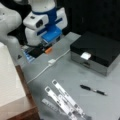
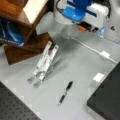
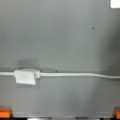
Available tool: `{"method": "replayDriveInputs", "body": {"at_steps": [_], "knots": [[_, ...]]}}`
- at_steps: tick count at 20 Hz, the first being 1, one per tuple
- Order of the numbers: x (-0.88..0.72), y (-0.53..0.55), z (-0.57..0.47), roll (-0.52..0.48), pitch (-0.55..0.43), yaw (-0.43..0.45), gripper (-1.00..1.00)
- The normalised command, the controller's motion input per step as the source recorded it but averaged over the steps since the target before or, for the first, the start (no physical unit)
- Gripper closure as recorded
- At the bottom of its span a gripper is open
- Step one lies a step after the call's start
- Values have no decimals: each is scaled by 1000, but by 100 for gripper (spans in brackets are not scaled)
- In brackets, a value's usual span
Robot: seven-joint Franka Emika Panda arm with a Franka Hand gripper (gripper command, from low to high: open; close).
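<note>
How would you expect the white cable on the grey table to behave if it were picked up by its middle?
The white cable is thin and curves loosely, so it would probably sag on both sides. Its small block looks heavier and might swing. It seems light and may slip through a loose grip.

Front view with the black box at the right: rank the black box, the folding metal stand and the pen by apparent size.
1. black box
2. folding metal stand, nearer the camera, which may enlarge it
3. pen

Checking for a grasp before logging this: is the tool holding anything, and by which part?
Nothing is held. The tool hangs open above the table, its orange fingertips apart, over the white cable.
</note>
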Motion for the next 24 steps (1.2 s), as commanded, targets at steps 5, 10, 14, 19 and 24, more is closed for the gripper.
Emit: {"method": "replayDriveInputs", "body": {"at_steps": [5,10,14,19,24], "knots": [[-27,-46,41,-283,92,39,-100],[-37,-80,179,-519,241,12,-100],[89,-5,196,-525,259,-29,-100],[255,7,171,-457,279,-51,-100],[392,-94,223,-511,338,-53,-100]]}}
